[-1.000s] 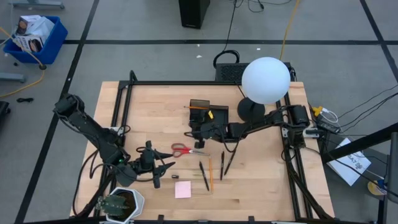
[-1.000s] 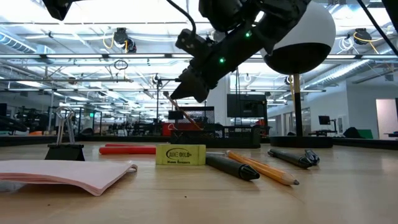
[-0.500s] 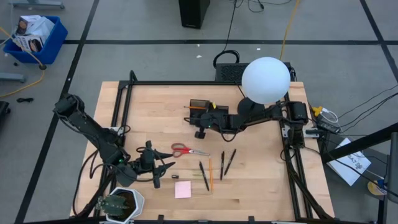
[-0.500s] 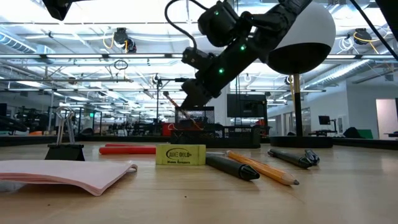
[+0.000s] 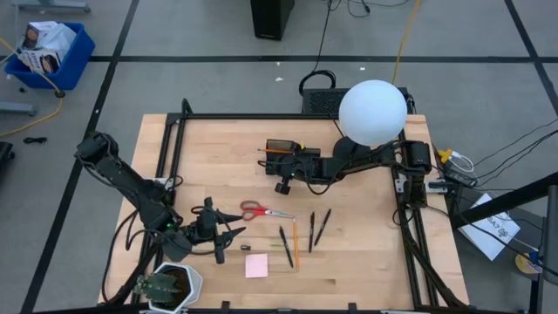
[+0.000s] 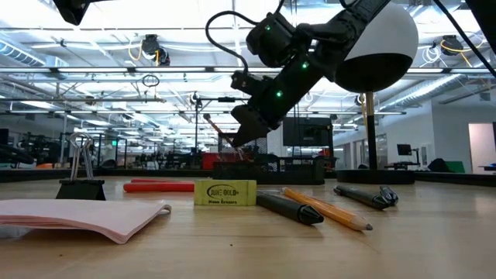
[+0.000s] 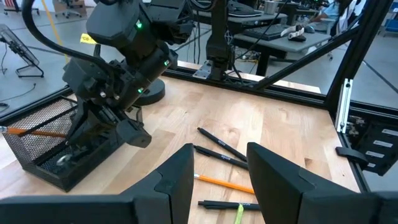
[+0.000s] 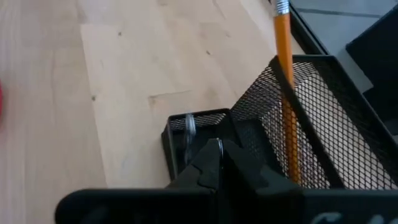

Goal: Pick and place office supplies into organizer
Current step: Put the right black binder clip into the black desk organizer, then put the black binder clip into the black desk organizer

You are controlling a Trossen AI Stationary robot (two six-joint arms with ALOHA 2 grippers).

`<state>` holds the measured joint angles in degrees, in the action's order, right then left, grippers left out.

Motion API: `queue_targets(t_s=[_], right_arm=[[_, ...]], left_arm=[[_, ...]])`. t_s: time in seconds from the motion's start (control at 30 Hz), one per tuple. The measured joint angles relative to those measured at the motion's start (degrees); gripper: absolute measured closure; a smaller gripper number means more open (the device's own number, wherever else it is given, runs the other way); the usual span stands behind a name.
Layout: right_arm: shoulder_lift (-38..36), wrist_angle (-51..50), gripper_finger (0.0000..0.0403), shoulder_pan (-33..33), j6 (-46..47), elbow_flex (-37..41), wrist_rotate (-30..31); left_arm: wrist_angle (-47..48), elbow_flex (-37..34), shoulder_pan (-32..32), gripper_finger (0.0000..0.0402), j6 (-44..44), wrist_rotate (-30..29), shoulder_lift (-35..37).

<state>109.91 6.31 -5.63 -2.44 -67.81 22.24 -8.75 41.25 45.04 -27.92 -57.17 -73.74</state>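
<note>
1. The left gripper [image 5: 228, 240] waits near the table's [image 5: 366, 253] front-left corner. Its fingers are partly open and hold nothing.
2. Just right of it lie the untouched supplies: the scissors [image 5: 261, 210], the pink pad [image 5: 256, 265] and a row of pens [image 5: 301, 235]. All are well apart from either gripper.
3. The organizer [image 5: 281, 153] stands mid-table toward the back. An orange pencil [image 8: 285, 93] leans in its tall mesh section, and its top pokes out over the rim.
4. The right gripper [image 5: 281, 174] has moved down and toward the back over the last second, while the pencil has kept its place. It now hangs just in front of the organizer, over the low front tray. I judge that pencil as delivered.
5. The right fingers [image 8: 208, 168] look closed together on a small, thin, shiny thing. The pencil is just beyond them and not touching.
6. The lamp [image 5: 372, 112] stands at the right, beside the right arm's reach. The next pick likely means swinging forward to the pens, which are the nearest loose items.
</note>
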Motion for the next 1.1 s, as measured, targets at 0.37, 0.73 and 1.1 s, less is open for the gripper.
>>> queue_targets(t_s=[0.37,0.73,1.1], right_arm=[[0.00,-0.13,0.0368,-0.07,0.48,0.00,0.56],[0.00,-0.61,0.0317,0.60,0.79,0.00,4.70],[-4.20,-2.61,0.0322,6.05,-1.59,0.02,4.74]], left_arm=[[-0.02,0.00,0.00,0.0247,0.22,0.00,-0.02],[-0.15,0.00,-0.02,0.0247,-0.02,0.04,0.00],[-1.67,0.07,-0.92,0.0247,1.20,4.76,0.00]])
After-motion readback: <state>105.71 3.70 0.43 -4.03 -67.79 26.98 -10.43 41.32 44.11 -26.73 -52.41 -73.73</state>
